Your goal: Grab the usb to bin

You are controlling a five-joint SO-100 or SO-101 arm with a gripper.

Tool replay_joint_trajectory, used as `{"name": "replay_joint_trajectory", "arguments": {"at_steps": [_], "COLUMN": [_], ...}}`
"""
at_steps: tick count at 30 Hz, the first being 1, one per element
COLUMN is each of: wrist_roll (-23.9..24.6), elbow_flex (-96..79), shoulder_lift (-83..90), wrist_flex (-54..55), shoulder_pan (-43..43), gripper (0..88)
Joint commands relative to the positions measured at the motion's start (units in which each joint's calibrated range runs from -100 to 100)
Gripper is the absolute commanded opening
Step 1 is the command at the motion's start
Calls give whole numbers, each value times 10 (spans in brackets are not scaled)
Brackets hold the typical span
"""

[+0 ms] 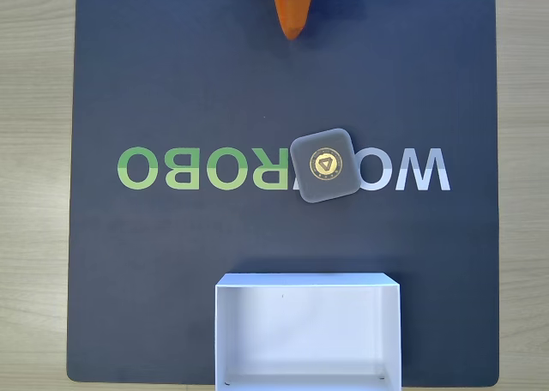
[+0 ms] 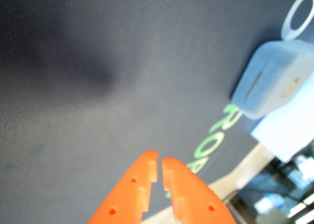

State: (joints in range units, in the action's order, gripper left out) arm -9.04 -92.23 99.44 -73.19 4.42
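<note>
The matte grey rounded-square usb [image 1: 324, 165] lies mid-mat on the dark printed mat [image 1: 171, 262]. The thin-walled white rectangular bin [image 1: 307, 281] sits at the mat's near edge. The orange plastic gripper [image 2: 159, 165] has its fingers nearly closed, empty.

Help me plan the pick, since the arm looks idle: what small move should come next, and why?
Probably open the gripper and reach toward the usb. Its orange fingers are nearly closed and empty, far from the usb on the dark mat, and the bin is empty.

Dark grey usb [image 1: 325, 165] with gold emblem; white bin [image 1: 307, 281] — orange claw [image 2: 160, 161], navy mat [image 1: 171, 254].
</note>
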Motion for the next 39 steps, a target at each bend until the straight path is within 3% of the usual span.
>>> {"name": "replay_joint_trajectory", "arguments": {"at_steps": [1,9,19,28,32,39], "wrist_roll": [-2,2,3,5,39,62], "elbow_flex": [2,39,285,563,679,855], "shoulder_lift": [-9,-136,-499,-803,-912,-983], "wrist_flex": [-1,74,253,249,244,59], "shoulder_pan": [-5,-5,-6,-7,-7,-69], "gripper": [14,14,14,14,14,14]}}
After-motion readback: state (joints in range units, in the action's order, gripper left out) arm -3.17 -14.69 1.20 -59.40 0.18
